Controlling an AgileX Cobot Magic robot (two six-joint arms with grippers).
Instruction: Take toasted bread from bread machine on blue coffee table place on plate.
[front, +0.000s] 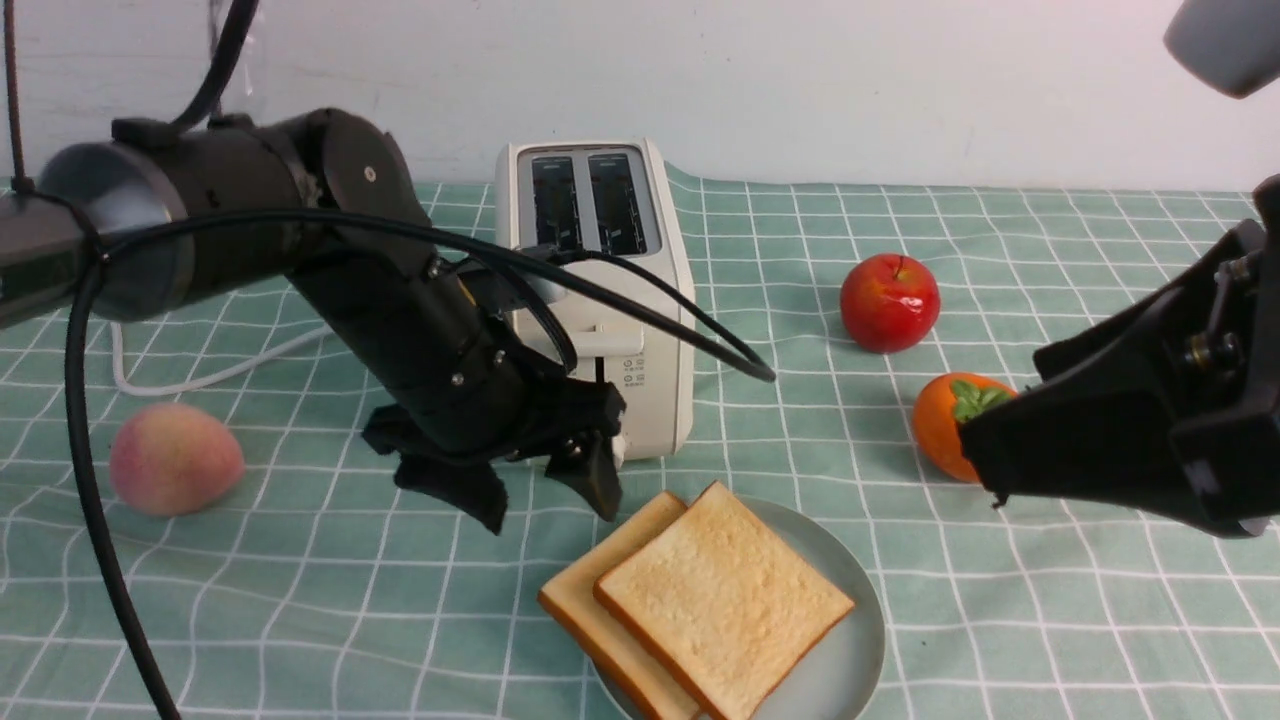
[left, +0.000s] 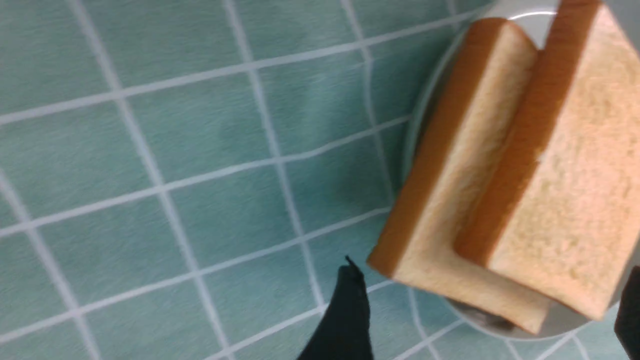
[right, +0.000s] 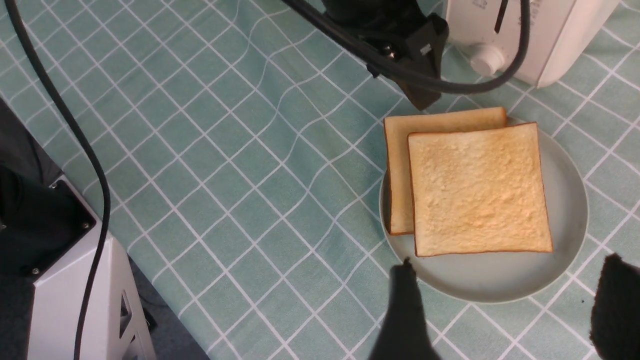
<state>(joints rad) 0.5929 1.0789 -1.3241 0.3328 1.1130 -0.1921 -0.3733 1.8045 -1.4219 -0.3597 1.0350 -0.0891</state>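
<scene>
Two slices of toasted bread lie overlapped on the plate (front: 855, 655) at the front of the blue coffee table (front: 300, 600). The upper slice (front: 722, 598) partly covers the lower slice (front: 575, 598). The bread machine (front: 640, 390) stands behind the plate, and both of its slots look empty. My left gripper (front: 548, 510) is open and empty, between the bread machine and the plate, just above the lower slice's edge. My right gripper (front: 992, 480) is open and empty, above the cloth to the plate's right. The slices (right: 477, 190) and the plate (right: 567, 215) also show in the right wrist view.
A red apple (front: 889, 302) and an orange persimmon (front: 940, 425) lie right of the bread machine. A peach (front: 175, 458) lies at the left, near the white power cord (front: 200, 378). The table's edge and a white base (right: 65, 290) show in the right wrist view.
</scene>
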